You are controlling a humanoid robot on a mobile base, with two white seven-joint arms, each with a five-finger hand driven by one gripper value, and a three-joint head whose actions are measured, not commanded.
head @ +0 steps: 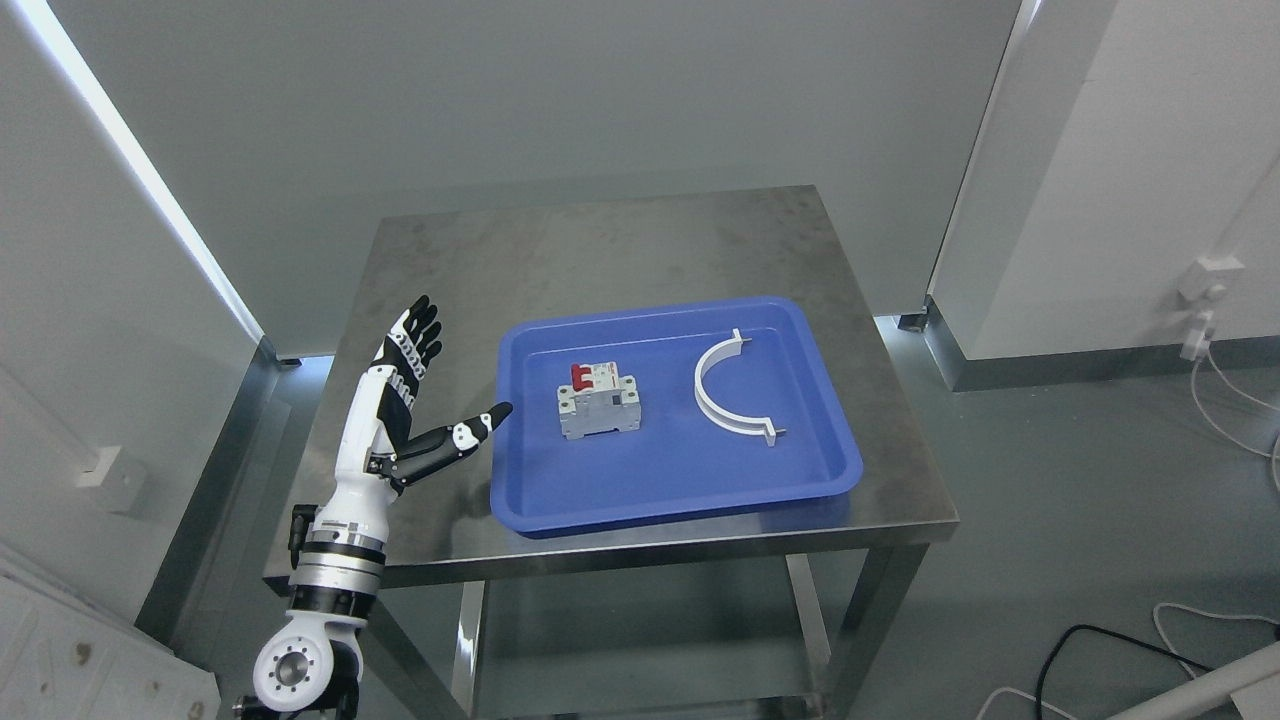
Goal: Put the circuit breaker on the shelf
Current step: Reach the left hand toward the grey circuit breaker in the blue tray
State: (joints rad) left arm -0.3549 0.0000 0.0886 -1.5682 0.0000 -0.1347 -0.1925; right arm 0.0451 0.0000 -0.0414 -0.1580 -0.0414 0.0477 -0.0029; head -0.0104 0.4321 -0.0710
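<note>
Left hand [400, 405] hovering over table's [600, 240] left edge, fingers together, holding nothing; breaker [598, 401] sitting in tray [680, 500] beside white clamp [728, 392].

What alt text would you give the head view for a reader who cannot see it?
A circuit breaker and a white curved clamp lie apart in a blue tray on a steel table. The robot's left hand is open, held over the table just left of the tray, touching nothing.

Left hand [395, 420] raised, flat.
Fingers [415, 335] straight and together, thumb [455, 440] splayed out to its right; wrist below, forearm upright.
</note>
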